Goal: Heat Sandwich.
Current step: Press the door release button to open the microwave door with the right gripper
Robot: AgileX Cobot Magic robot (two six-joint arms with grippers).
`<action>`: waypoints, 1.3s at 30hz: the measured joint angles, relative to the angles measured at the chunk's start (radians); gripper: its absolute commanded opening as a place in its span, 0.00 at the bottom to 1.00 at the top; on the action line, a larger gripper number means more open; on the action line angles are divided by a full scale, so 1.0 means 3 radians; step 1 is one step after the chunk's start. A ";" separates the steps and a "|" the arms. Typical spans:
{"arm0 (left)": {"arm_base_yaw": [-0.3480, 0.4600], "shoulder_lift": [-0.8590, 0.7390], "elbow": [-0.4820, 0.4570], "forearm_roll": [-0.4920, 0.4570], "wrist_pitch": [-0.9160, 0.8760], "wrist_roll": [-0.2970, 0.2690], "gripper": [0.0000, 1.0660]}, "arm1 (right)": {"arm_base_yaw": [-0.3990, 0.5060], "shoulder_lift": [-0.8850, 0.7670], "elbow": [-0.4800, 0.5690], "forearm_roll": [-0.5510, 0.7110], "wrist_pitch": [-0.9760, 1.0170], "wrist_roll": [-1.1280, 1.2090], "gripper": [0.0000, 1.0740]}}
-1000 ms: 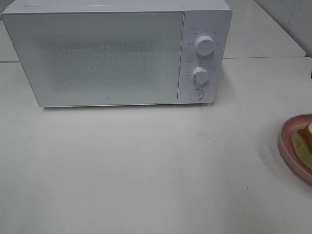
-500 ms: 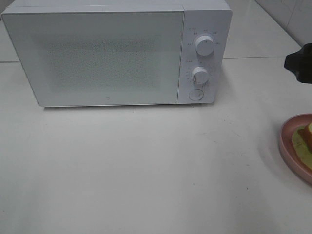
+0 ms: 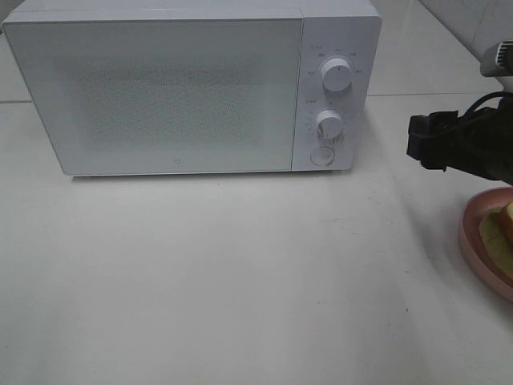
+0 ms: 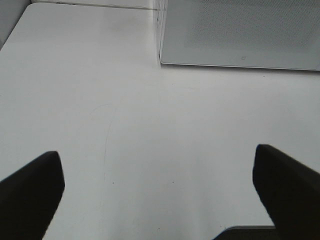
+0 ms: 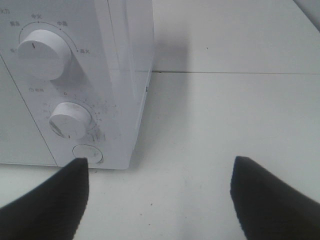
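Now left fingers [image 4: 30, 195] spread wide, empty, above table [image 4: 125, 100]; right fingers [image 5: 45, 200] spread, empty, facing microwave [image 5: 120, 75].

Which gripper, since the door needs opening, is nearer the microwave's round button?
Right. The right gripper hangs open beside the microwave, on its panel side, the button close ahead. The left gripper faces the opposite front corner, button out of its view.

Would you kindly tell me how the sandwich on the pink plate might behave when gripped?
Probably soft: the sandwich shows tan crust and pale green filling, so a firm pinch may squash it. The layers might slide apart. Likely light, though only its edge is in view.
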 measured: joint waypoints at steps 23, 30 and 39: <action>0.0000 0.0000 0.0000 0.0000 0.0000 0.0000 0.91 | 0.1543 0.0910 0.0013 0.1727 -0.1387 -0.0653 0.71; 0.0000 0.0000 0.0000 0.0000 0.0000 0.0000 0.91 | 0.1720 0.1060 -0.0070 0.1870 -0.1417 -0.0640 0.71; 0.0000 0.0000 0.0000 0.0000 0.0000 0.0000 0.91 | 0.1720 0.1067 -0.0100 0.1883 -0.1377 -0.0473 0.71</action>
